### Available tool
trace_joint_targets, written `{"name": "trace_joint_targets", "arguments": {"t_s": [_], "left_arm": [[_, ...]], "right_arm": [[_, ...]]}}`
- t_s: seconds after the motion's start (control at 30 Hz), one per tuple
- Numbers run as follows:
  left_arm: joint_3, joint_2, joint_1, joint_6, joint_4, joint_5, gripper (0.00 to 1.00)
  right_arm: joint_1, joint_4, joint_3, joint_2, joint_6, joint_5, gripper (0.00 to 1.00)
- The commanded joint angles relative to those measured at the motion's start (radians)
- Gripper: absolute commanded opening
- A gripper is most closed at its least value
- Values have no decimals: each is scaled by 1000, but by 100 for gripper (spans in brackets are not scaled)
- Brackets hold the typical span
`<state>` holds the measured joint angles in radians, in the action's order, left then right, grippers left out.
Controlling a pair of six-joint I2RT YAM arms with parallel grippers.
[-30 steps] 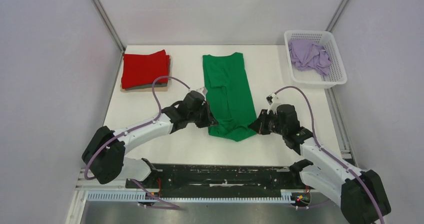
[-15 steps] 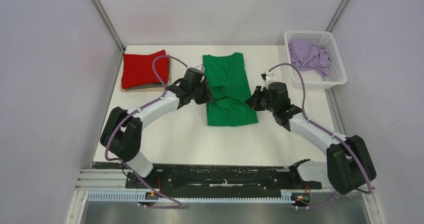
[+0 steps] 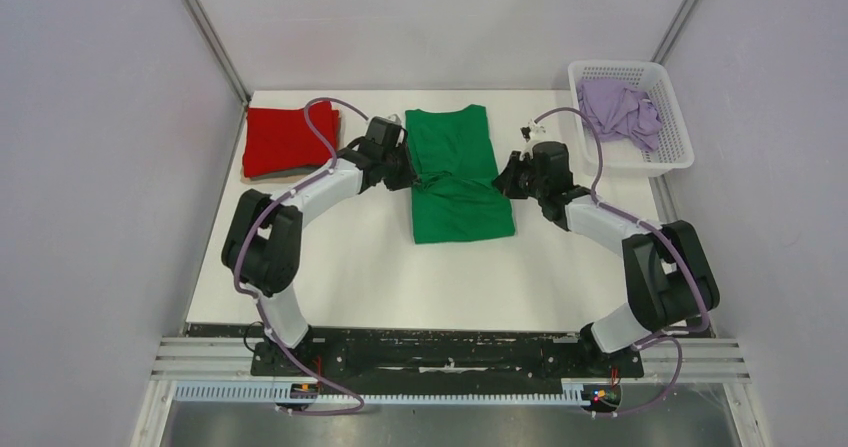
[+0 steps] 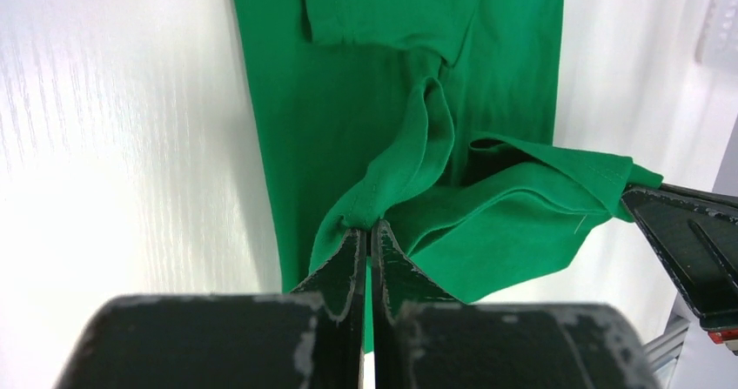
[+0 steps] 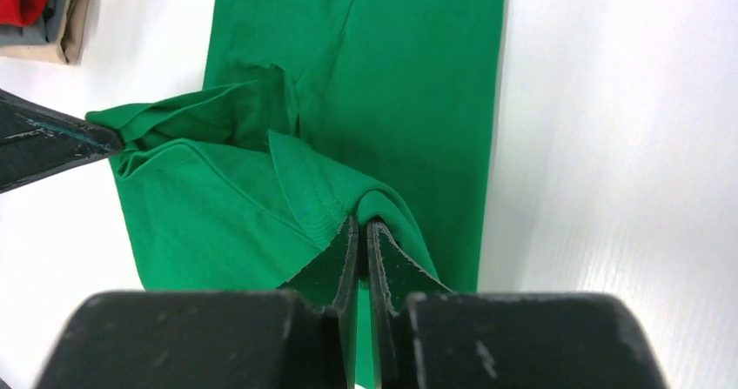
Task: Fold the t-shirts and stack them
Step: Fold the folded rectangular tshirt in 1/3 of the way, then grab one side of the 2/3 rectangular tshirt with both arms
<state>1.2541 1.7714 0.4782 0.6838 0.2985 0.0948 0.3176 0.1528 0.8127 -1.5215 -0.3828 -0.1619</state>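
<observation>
Green t-shirt (image 3: 455, 202) lies at centre frame in the top view, lengthwise on the white table (image 3: 340, 257), with its fabric drawn up into a raised fold across the middle. Left gripper (image 3: 408, 173) is clenched on the left end of that fold — both fingers pinch green cloth. Right gripper (image 3: 503, 181) grasps the right end likewise. Red t-shirt (image 3: 285, 139) sits folded at upper left, on top of grey and beige cloth. Lilac t-shirt (image 3: 618, 107) lies crumpled in the white basket (image 3: 672, 137) — upper right.

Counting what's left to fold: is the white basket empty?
No, a crumpled lilac t-shirt lies inside the white basket.
</observation>
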Motion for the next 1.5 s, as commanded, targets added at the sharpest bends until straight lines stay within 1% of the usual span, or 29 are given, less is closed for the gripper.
{"name": "trace_joint_targets", "arguments": {"t_s": [0.0, 0.1, 0.33, 0.43, 0.53, 0.6, 0.63, 0.67, 0.7, 0.73, 0.77, 0.8, 0.83, 0.87, 0.93, 1.03, 1.13, 1.23, 1.3, 1.37, 1.47], "left_arm": [[80, 46, -16, -58, 9, -12, 2], [103, 77, -23, -62, 5, -12, 2], [194, 164, -44, -59, 62, -11, 3], [217, 185, -50, -64, 63, -10, 9], [241, 209, -55, -66, 74, -15, 11], [251, 220, -59, -64, 76, -19, 14], [259, 224, -62, -62, 82, -25, 20], [273, 228, -63, -64, 93, -26, 35], [286, 231, -65, -66, 100, -26, 65], [305, 232, -65, -70, 107, -26, 86], [326, 229, -67, -76, 117, -25, 99], [349, 223, -66, -85, 126, -23, 100], [362, 211, -67, -89, 132, -20, 100], [364, 195, -66, -93, 133, -15, 100], [343, 150, -65, -96, 126, -10, 100], [249, 76, -64, -85, 107, 27, 100], [110, -9, -58, -54, 89, 63, 100], [-57, -120, -39, -5, 64, 30, 100], [-164, -188, -22, 31, 28, 26, 100], [-242, -235, -2, 57, -5, 34, 100], [-319, -260, 31, 82, -37, 41, 100]], "right_arm": [[-25, 103, 49, -51, -2, -74, 5], [-39, 113, 69, -89, -4, -87, 6], [-59, 152, 101, -163, -9, -95, 8], [-61, 151, 125, -196, -10, -94, 9], [-63, 154, 139, -215, -2, -72, 10], [-65, 153, 156, -233, 7, -68, 14], [-66, 153, 170, -248, 17, -64, 20], [-66, 149, 184, -261, 29, -59, 31], [-68, 132, 208, -280, 42, -50, 41], [-70, 103, 237, -293, 52, -51, 52], [-71, 85, 254, -299, 63, -49, 68], [-71, 77, 263, -295, 71, -44, 81], [-72, 75, 262, -281, 75, -39, 87], [-71, 73, 256, -267, 80, -31, 98], [-71, 62, 234, -225, 88, -11, 98], [-71, 42, 163, -146, 98, 2, 98], [-71, 52, 41, -43, 90, 4, 98], [-71, 66, -92, 51, 73, 43, 98], [-71, 68, -177, 115, 61, 42, 98], [-71, 80, -250, 168, 45, 17, 98], [-71, 128, -354, 236, 13, -19, 98]]}}
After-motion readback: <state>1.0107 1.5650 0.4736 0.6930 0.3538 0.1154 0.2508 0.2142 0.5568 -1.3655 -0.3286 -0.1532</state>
